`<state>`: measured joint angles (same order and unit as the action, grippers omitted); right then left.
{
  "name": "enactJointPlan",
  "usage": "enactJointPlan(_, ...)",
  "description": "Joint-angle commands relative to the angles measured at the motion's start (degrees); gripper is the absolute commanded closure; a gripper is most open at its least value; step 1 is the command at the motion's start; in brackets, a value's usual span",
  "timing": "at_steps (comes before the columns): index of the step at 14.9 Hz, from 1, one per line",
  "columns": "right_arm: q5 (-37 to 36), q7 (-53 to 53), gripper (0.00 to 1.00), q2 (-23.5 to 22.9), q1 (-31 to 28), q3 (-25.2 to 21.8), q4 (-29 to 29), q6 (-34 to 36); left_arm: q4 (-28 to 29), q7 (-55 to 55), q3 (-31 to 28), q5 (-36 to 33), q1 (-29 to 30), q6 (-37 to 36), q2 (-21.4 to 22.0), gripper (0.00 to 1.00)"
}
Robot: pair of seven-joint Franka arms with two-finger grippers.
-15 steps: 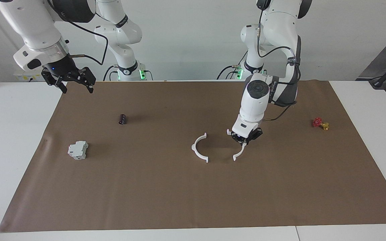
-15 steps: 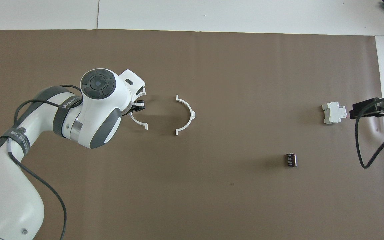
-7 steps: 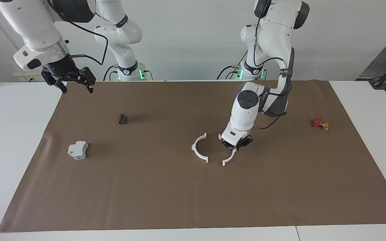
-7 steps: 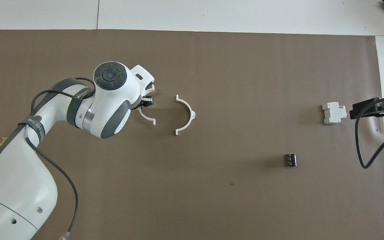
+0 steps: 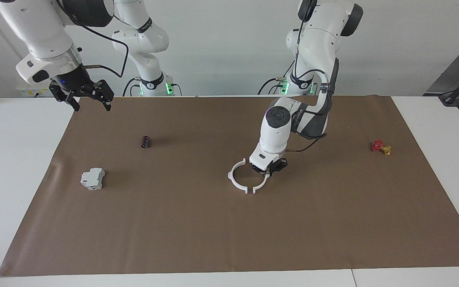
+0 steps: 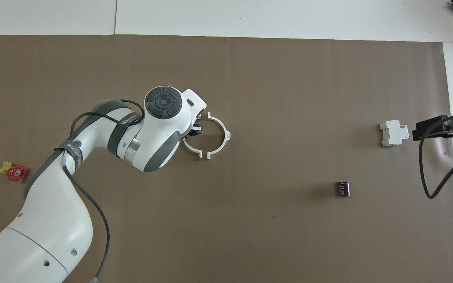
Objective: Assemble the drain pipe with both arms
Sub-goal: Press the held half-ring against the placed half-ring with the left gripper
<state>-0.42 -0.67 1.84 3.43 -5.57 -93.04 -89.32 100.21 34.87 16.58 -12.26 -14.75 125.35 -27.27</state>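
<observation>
Brown paper [image 5: 213, 231] covers most of the white surface [image 5: 14, 167], and everything lies on it. Largest in view are the two white arms. The left arm [image 5: 289, 119] reaches down over the middle of the paper, its gripper [image 5: 268, 170] low with the jaws clamped on one white half-ring [image 6: 192, 147] of the drain pipe. The right arm [image 5: 42, 36] waits raised over the paper's edge at its own end of the surface; its gripper [image 5: 90, 100] hangs in the air with the jaws apart.

The other half-ring [image 5: 235, 178] lies flat on the paper, just beside the held one on the side toward the right arm's end. Their curved sides face away from each other, so together they nearly close a ring; a narrow gap shows between the tabs farther from the robots (the nearer pair is hidden by the left gripper).

Toward the right arm's end sits a grey-white blocky device [image 5: 93, 178]. A small dark cylinder [image 5: 146, 142] lies nearer to the robots than the device. Toward the left arm's end, well apart from the ring, rests a small red and gold piece [image 5: 381, 147].
</observation>
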Motion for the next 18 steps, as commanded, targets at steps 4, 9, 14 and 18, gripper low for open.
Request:
enactJointPlan(4, 0.0, -1.1, 0.00, 1.4, -0.3, 0.2, -1.3, 0.4, 0.2, 1.6, -0.4, -1.6, -0.5, 0.9, -0.2, 1.00)
enactJointPlan(9, 0.0, -1.1, 0.00, 1.4, -0.3, 0.2, -1.3, 0.4, 0.1, 4.3, -0.5, -1.6, -0.5, 3.3, -0.9, 1.00)
enactJointPlan(14, 0.0, -1.1, 0.00, 1.4, -0.3, 0.2, -1.3, 0.4, 0.1, 4.4, -0.5, -1.5, -0.3, 4.9, -0.9, 1.00)
enactJointPlan(18, 0.0, -1.1, 0.00, 1.4, -0.3, 0.2, -1.3, 0.4, 0.2, 4.7, -0.6, -1.7, -0.3, 5.4, -0.9, 1.00)
